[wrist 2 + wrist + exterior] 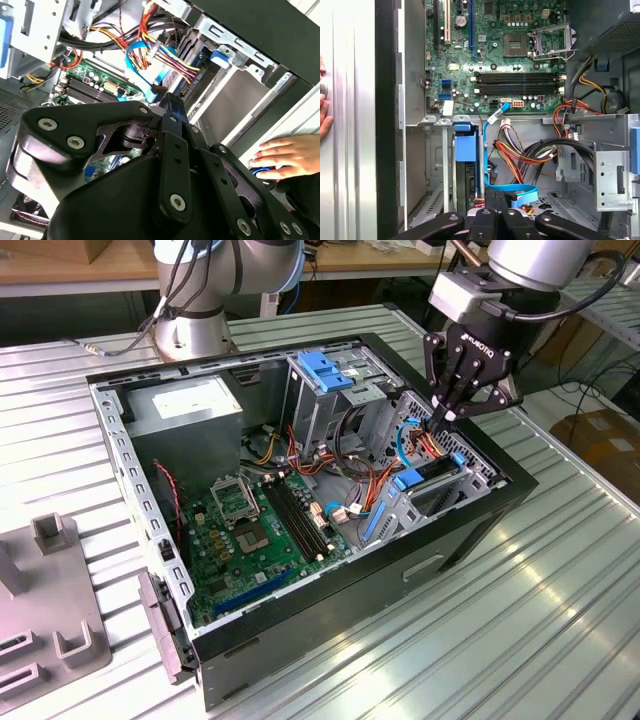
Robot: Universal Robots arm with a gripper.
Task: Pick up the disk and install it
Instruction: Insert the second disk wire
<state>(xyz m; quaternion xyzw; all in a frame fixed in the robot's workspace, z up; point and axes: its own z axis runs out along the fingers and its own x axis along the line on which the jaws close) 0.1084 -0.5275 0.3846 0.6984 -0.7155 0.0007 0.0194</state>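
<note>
The disk stands on edge in the drive bay at the front corner of the open computer case, on the exterior view's right. Its blue plastic bracket shows on top, and also in the first wrist view with the drive's dark edge beyond it. My gripper hangs just above and behind that bay, among the cables. Its black fingers are shut together with nothing between them in the first wrist view and the second wrist view. A blue flat cable runs right beside the fingertips.
Inside the case lie a green motherboard, a grey power-supply box and a metal drive cage with a blue latch. Bundled coloured wires cross near the bay. A person's hand rests outside the case. A grey fixture stands on the exterior view's left.
</note>
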